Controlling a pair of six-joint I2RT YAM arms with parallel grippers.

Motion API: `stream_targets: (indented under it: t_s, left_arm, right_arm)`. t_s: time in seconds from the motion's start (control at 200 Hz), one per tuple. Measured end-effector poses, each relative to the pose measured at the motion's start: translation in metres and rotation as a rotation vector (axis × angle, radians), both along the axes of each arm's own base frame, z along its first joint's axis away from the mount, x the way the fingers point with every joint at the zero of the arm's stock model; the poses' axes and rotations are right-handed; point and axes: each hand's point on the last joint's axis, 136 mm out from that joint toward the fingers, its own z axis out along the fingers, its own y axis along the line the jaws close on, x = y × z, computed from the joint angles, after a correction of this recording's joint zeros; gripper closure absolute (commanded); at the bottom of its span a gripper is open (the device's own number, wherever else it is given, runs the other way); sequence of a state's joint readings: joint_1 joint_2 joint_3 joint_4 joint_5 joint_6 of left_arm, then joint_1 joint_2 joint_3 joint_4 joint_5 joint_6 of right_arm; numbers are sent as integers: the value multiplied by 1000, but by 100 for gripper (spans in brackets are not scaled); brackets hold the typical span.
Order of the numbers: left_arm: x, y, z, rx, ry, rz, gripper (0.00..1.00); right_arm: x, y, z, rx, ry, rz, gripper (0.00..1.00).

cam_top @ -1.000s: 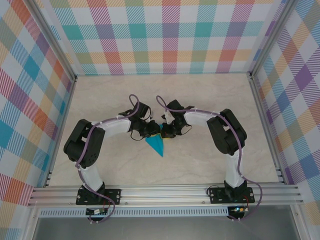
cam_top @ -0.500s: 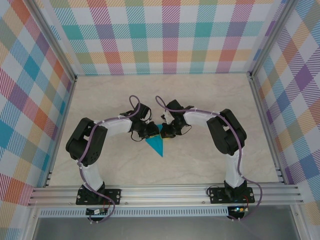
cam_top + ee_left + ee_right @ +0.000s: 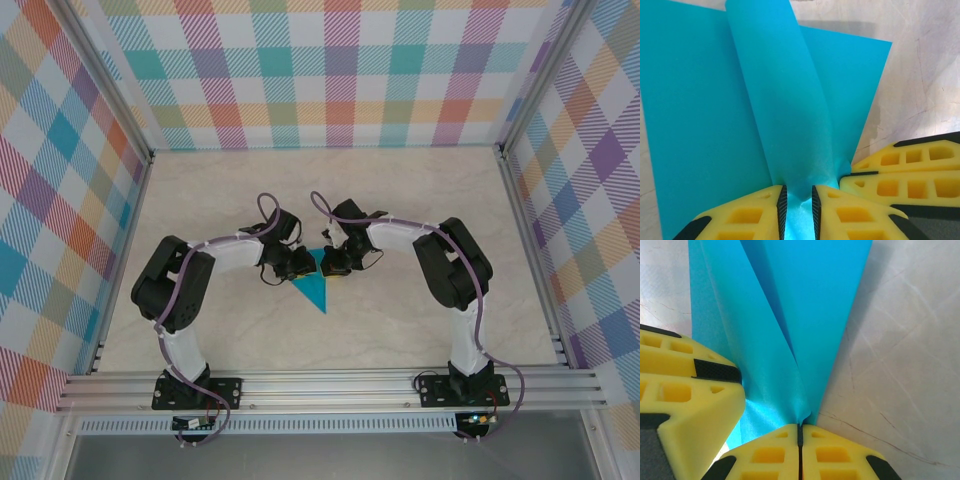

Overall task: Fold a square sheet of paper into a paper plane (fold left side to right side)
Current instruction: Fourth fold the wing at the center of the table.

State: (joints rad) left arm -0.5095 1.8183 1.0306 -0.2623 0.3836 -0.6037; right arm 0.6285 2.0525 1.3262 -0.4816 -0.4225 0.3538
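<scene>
The teal-blue sheet of paper lies mid-table, folded into a wedge whose tip points toward the arm bases. Both grippers meet at its far, wide end. My left gripper is over the end of a raised, rounded ridge of the paper, jaws a narrow gap apart. My right gripper is shut on a thin creased edge of the paper. From above, the left gripper and right gripper nearly touch. The right one's yellow fingers show beside the left jaws, and the left one's fingers beside the right jaws.
The pale marble tabletop spreads around the paper. Aluminium frame rails run along the near edge, and checked walls close in the other three sides. The two arms curve inward from their bases.
The left gripper has shifted slightly, while the right one has stayed in place. The wedge looks much the same from above as a second ago.
</scene>
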Motion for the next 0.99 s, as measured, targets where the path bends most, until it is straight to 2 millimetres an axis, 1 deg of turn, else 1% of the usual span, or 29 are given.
stream_targets:
  t_s: [0.11,0.15,0.21,0.305,0.37,0.485,0.64,0.995]
  left_arm:
    - [0,6,10,-10,-19,8,67]
    - [1,8,17,-19,-32,10,66]
    - [2,11,26,-32,-53,18,66]
    - [2,13,34,-45,-74,23,73]
    - [0,13,31,-53,-68,26,77]
    - [-7,15,16,-47,-25,34,83]
    - [-11,17,-2,-24,16,35,85]
    - [-11,20,-8,-3,20,37,86]
  right_arm:
    - [0,0,0,0,-1,0,93]
    - [0,0,0,0,-1,0,93]
    - [0,0,1,0,0,0,93]
    - [0,0,1,0,0,0,93]
    - [0,0,1,0,0,0,93]
    - [0,0,1,0,0,0,93]
    - [0,0,1,1,0,1,93]
    - [0,0,1,1,2,1,94]
